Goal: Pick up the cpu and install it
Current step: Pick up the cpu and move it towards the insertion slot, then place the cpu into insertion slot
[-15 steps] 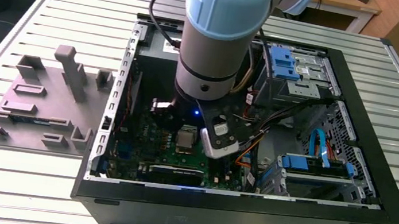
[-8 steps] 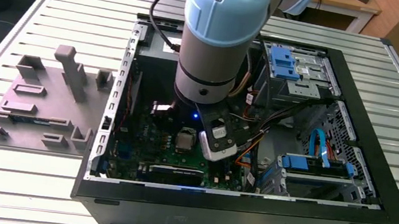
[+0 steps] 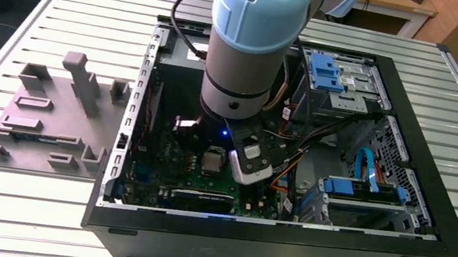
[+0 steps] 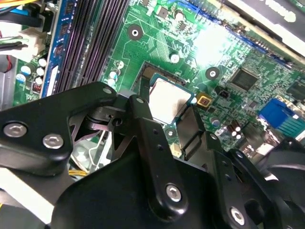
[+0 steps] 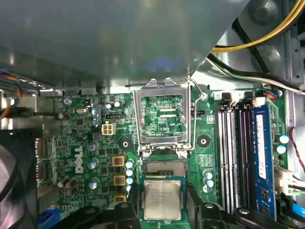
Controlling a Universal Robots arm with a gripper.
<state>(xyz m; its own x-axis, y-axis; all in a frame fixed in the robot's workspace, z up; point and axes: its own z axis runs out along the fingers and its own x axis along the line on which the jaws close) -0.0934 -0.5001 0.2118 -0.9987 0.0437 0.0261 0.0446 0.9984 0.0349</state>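
The cpu (image 5: 163,200) sits between the two fingers (image 4: 141,114) of the hand (image 5: 163,206). The fingers look closed in on its two sides, so I think the hand has hold of it, open only as wide as the chip. The chip hangs low over the near part of the socket (image 5: 164,168), and a dark strip of the socket shows just past the fingertips, so the two do not look lined up yet. The step in hand seems to be setting the chip into the socket. To do this well, the hand should hold the chip flat, match its corners to the socket's corners, go down slowly and straight, and never push hard, because the tiny pins below can likely bend. The chip is a small flat square with a pale silver top and a thin blue-green rim. Further out from the fingertips the metal frame (image 5: 137,119) stands flipped open, out of the way. The green board (image 5: 209,125) lies all around, with long memory slots (image 5: 238,152) off to one side of the hand. In the exterior view the arm (image 3: 245,44) reaches down into the open computer case (image 3: 285,242), which lies on the ribbed surface (image 3: 21,227).
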